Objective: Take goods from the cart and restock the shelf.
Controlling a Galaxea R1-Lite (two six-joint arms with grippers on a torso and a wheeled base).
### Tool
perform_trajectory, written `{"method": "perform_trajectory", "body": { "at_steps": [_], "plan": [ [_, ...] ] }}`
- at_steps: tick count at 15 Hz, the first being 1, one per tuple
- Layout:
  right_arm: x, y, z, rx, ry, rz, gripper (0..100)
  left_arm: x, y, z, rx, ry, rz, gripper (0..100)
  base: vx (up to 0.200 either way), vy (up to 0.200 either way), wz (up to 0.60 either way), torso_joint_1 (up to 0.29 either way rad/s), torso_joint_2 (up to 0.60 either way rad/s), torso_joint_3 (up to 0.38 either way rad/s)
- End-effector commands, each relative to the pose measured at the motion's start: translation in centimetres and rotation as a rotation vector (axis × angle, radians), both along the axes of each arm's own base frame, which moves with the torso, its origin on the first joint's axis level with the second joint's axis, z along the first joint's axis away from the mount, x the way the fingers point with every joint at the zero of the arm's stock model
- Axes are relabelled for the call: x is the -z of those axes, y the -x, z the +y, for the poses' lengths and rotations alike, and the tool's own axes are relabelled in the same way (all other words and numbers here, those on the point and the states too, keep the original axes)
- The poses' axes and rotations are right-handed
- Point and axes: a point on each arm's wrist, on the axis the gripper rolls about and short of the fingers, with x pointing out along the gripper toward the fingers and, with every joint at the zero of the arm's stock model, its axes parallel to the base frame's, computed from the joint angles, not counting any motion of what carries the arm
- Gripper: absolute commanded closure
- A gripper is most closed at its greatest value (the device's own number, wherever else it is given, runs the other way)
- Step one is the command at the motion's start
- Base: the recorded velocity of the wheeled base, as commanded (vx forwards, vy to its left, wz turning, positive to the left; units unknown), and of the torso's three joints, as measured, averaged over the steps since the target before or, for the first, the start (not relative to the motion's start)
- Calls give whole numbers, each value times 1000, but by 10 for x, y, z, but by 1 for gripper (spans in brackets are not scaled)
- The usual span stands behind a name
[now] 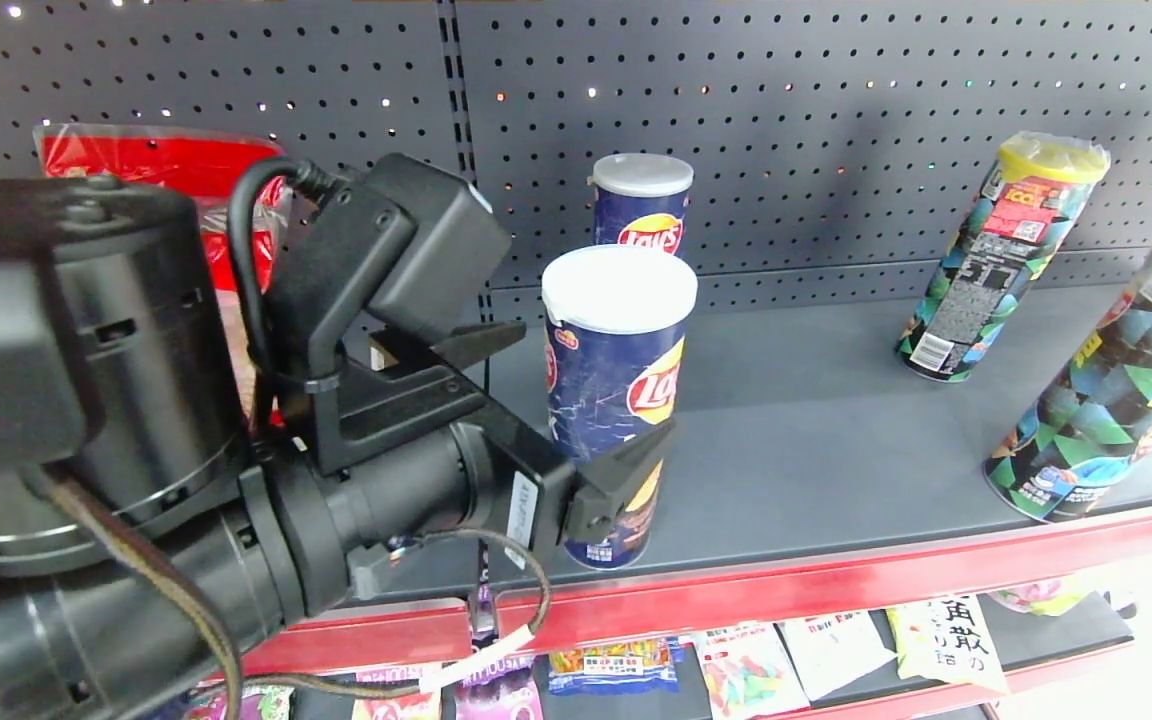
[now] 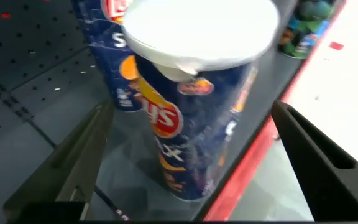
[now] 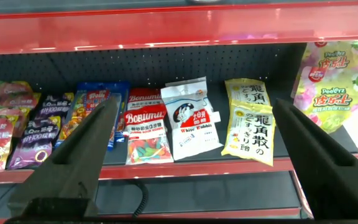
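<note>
Head view: shelf (image 1: pixel 836 440) lit brightly and evenly from above and in front. Patterned cans (image 1: pixel 1006 255) cast soft shadows on the pegboard (image 1: pixel 836 130), and pinpoints of light shine through its holes. Lid (image 1: pixel 619 288) of the front can (image 1: pixel 601 400) is nearly washed out. Lower right corner blown out. Patterned cans slant toward the frame edge, consistent with wide-angle distortion.

Left wrist view: lid glaring white. Area beyond the shelf lip overexposed, right pincer dark against it.

Right wrist view: glare band along the red shelf edge (image 3: pixel 179 28). Lower shelf (image 3: pixel 166 168) shaded at the back. Right margin washed out.
</note>
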Motion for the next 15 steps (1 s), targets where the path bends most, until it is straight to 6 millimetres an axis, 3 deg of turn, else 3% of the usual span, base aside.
{"method": "perform_trajectory", "body": {
  "at_steps": [1,15],
  "plan": [
    [0,0,0,-1,1,3,0,2,-3,-8,-16,-10,3,0,0,0,0,0,0,0],
    [0,0,0,-1,1,3,0,9,-5,-43,-153,-4,-23,0,0,0,0,0,0,0]
  ]
}}
